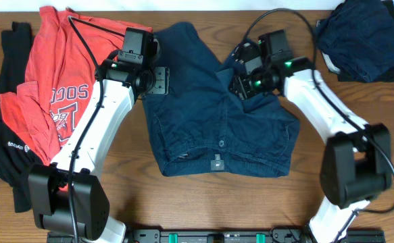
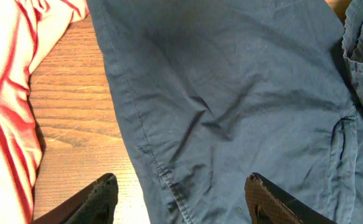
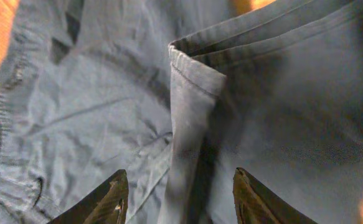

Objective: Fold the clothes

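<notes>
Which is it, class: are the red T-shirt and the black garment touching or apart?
Touching. The overhead view shows the lower edge of the red T-shirt lying over the black garment, with no gap between them.

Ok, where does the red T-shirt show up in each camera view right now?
Overhead: the red T-shirt lies at the left of the picture, just left of the navy shorts.
Left wrist: the red T-shirt runs down the left edge.
Right wrist: not in it; only blue cloth and orange blurs at the edges.
Shared landmark: the navy shorts, seen in all three views.
</notes>
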Robot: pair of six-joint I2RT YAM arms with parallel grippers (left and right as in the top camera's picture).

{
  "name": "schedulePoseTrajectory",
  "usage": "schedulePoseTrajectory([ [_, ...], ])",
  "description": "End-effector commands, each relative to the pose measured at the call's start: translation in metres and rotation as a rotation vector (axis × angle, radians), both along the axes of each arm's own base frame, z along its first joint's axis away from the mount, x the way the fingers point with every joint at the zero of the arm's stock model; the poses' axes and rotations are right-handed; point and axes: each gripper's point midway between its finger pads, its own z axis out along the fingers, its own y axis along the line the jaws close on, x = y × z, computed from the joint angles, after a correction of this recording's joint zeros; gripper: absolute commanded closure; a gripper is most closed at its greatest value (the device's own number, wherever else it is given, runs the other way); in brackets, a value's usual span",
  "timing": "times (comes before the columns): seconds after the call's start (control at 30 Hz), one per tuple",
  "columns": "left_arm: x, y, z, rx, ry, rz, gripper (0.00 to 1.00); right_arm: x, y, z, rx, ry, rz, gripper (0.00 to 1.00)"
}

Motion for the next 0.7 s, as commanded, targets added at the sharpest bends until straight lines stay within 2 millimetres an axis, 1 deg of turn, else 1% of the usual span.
schedulePoseTrajectory([
  [0.0, 0.000, 0.005, -0.008, 0.021, 0.016, 0.000, 0.32, 0.000, 0.007, -0.026, -0.019, 0.037, 0.022, 0.55],
  [0.03, -0.001, 0.005, -0.008, 0.021, 0.016, 0.000, 0.32, 0.001, 0.007, -0.029, -0.018, 0.037, 0.022, 0.65],
  [0.07, -0.001, 0.005, -0.008, 0.021, 0.016, 0.000, 0.32, 0.004, 0.008, -0.031, -0.015, 0.033, 0.017, 0.84],
  [0.1, 0.000, 0.005, -0.008, 0.021, 0.016, 0.000, 0.32, 0.006, 0.008, -0.030, -0.013, 0.025, 0.006, 0.99],
  [0.13, 0.000, 0.005, -0.008, 0.021, 0.016, 0.000, 0.32, 0.010, 0.006, -0.028, -0.012, 0.016, -0.011, 0.99],
  [0.23, 0.000, 0.005, -0.008, 0.021, 0.016, 0.000, 0.32, 0.023, -0.003, -0.007, -0.018, -0.027, -0.048, 0.99],
  [0.33, 0.000, 0.005, -0.008, 0.020, 0.016, 0.000, 0.32, 0.038, -0.025, 0.022, -0.055, -0.081, -0.109, 0.99],
  [0.43, 0.000, 0.005, -0.008, 0.020, 0.016, 0.000, 0.32, 0.056, -0.062, 0.054, -0.118, -0.144, -0.207, 0.99],
  [0.5, 0.000, 0.005, -0.008, 0.020, 0.016, 0.000, 0.32, 0.065, -0.092, 0.069, -0.157, -0.171, -0.277, 0.99],
  [0.57, -0.001, 0.005, -0.008, 0.020, 0.017, 0.000, 0.32, 0.072, -0.121, 0.076, -0.181, -0.180, -0.343, 0.99],
  [0.6, -0.001, 0.005, -0.008, 0.020, 0.017, 0.000, 0.32, 0.074, -0.135, 0.076, -0.187, -0.181, -0.370, 0.99],
  [0.63, -0.001, 0.005, -0.008, 0.020, 0.017, 0.000, 0.32, 0.076, -0.153, 0.075, -0.196, -0.178, -0.409, 0.99],
  [0.67, -0.001, 0.005, -0.008, 0.020, 0.017, 0.000, 0.32, 0.077, -0.166, 0.074, -0.199, -0.173, -0.433, 0.99],
])
